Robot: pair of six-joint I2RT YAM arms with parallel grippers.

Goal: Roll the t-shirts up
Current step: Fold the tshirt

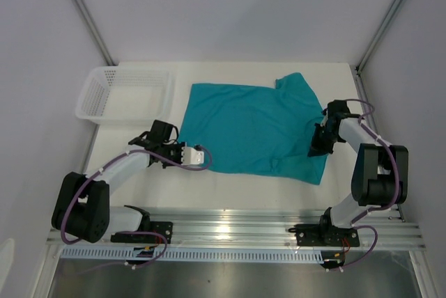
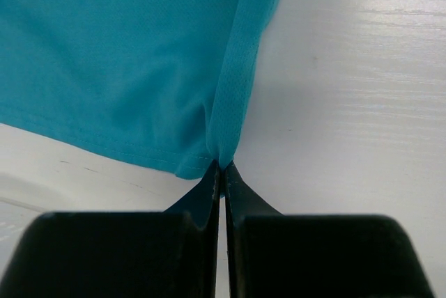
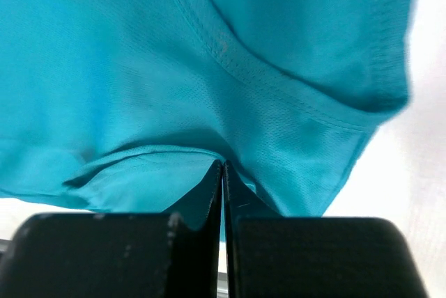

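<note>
The teal t-shirt lies spread flat on the white table, one sleeve pointing to the far right. My left gripper is shut on the shirt's near-left corner. In the left wrist view the jaws pinch a fold of the cloth at their tips. My right gripper is shut on the shirt's right edge. In the right wrist view the jaws are closed on a hemmed fold of cloth, slightly lifted. The neck label is not visible.
A white mesh basket stands at the far left of the table, beside the shirt's left edge. The metal mounting rail runs along the near edge. Grey walls close in the back and sides.
</note>
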